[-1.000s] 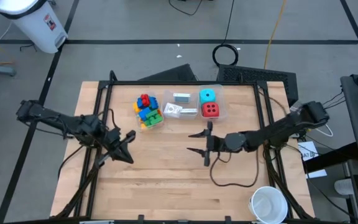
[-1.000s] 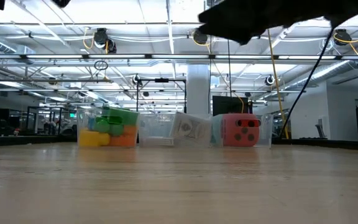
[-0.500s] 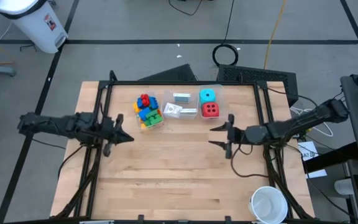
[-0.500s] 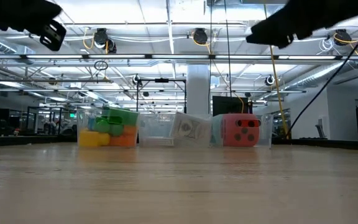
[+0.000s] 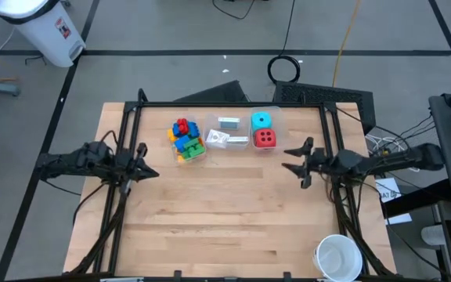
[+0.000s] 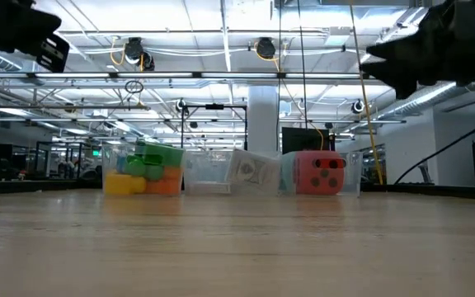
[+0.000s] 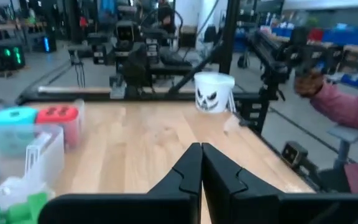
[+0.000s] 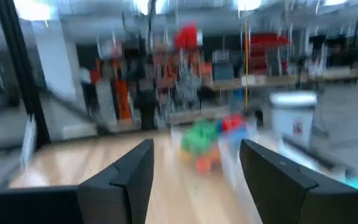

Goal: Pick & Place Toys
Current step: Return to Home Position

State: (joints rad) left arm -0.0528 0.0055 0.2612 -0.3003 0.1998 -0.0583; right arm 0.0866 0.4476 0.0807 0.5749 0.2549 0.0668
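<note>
The toys lie in three clear bins in a row at the table's far side. The coloured bricks (image 5: pixel 186 139) are on the left, the white cards (image 5: pixel 227 135) in the middle, and the cyan die (image 5: pixel 261 121) and red die (image 5: pixel 265 139) on the right. My left gripper (image 5: pixel 149 168) hovers shut and empty near the table's left edge, on the near side of the brick bin; its fingers meet in the left wrist view (image 7: pixel 201 152). My right gripper (image 5: pixel 294 157) hovers open and empty near the right edge, beside the dice bin; its fingers stand apart in the right wrist view (image 8: pixel 194 158).
A white round cup (image 5: pixel 337 257) stands at the table's near right corner. A black frame (image 5: pixel 225 104) runs around the table's edges. Bare wood spreads across the table's middle and near side (image 5: pixel 225 211). A person's sleeve (image 7: pixel 347 106) shows beyond the table's near side.
My right gripper has drawn back from the table's middle toward the right edge and a little toward the far edge, staying open and empty. My left gripper has drawn back toward the left edge and slightly toward the far edge. The bins and toys have not moved.
</note>
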